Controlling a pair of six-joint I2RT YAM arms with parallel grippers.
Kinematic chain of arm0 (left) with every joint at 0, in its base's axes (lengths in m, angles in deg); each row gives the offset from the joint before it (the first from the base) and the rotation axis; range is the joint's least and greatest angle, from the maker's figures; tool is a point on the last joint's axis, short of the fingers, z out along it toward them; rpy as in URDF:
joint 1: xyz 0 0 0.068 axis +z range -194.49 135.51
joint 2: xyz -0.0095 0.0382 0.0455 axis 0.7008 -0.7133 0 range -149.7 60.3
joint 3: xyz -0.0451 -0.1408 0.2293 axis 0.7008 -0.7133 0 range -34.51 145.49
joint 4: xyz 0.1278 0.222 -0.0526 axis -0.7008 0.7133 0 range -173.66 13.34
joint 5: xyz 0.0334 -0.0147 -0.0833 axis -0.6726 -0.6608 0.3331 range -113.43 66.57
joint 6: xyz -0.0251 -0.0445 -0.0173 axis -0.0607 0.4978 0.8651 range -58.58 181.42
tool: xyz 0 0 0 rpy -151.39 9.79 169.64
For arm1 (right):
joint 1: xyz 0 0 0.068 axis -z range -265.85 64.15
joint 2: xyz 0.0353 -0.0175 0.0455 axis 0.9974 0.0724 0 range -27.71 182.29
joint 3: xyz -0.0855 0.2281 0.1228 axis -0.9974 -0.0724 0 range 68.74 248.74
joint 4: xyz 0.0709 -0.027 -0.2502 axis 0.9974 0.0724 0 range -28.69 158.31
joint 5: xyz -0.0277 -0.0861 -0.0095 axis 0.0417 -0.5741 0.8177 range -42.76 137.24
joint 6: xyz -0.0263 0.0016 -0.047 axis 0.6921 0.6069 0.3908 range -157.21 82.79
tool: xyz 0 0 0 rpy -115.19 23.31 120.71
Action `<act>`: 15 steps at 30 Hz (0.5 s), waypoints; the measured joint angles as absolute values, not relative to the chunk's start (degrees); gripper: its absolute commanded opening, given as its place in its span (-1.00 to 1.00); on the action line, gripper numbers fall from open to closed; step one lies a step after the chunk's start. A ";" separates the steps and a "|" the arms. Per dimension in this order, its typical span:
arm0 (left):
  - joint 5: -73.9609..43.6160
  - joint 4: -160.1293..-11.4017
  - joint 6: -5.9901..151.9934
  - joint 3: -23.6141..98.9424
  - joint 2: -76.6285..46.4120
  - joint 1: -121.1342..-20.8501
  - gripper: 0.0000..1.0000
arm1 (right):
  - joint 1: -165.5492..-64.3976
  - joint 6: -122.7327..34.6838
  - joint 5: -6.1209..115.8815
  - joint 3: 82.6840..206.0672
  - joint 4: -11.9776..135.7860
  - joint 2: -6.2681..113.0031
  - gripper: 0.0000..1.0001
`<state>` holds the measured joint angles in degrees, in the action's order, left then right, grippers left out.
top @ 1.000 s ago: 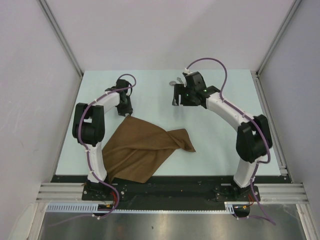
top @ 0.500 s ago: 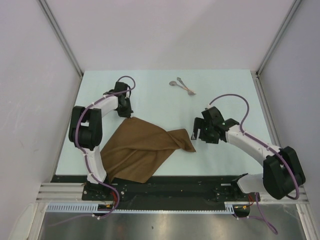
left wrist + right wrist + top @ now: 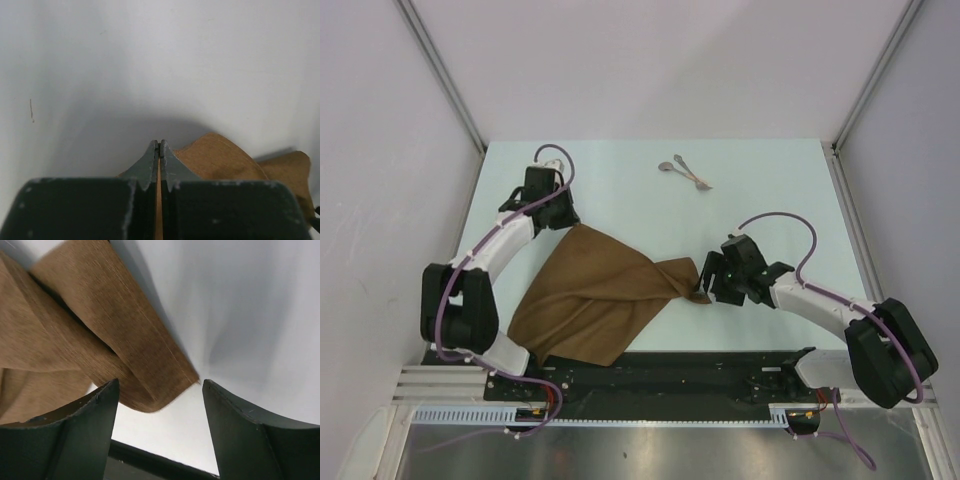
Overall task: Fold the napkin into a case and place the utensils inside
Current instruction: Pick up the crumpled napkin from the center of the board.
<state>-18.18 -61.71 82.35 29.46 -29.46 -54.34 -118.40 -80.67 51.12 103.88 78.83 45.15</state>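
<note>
The brown napkin (image 3: 595,295) lies rumpled on the table, twisted toward its right corner, and no case shows. My left gripper (image 3: 568,222) is shut on the napkin's far corner; in the left wrist view a thin strip of napkin (image 3: 220,155) is pinched between the closed fingers of that gripper (image 3: 159,144). My right gripper (image 3: 704,288) is open at the right corner. In the right wrist view that corner of the napkin (image 3: 100,315) reaches between the spread fingers of the gripper (image 3: 160,382). Two silvery utensils (image 3: 685,172) lie crossed at the far side.
The pale green table (image 3: 790,190) is boxed in by white walls and metal posts on the left and right. A black rail (image 3: 670,365) runs along the near edge by the arm bases.
My right arm came back from the utensils to the napkin's right corner, leaving them on the table. My left gripper shut on the far corner and lifted it.
</note>
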 measured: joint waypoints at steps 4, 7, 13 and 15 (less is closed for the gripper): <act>-15.84 -62.93 82.81 27.67 -24.78 -53.60 -1.00 | -118.51 -82.53 51.56 103.88 75.07 46.81 0.16; -13.87 -64.46 84.01 25.57 -20.76 -52.46 -1.00 | -118.77 -83.36 52.04 103.88 73.17 48.34 -0.01; -10.31 -65.64 86.52 24.80 -14.97 -51.10 -1.00 | -121.31 -83.62 51.38 103.94 70.89 50.48 -1.00; -9.00 -65.92 87.60 24.67 -13.20 -50.58 -1.00 | -122.03 -82.27 50.64 105.32 72.88 51.38 -1.00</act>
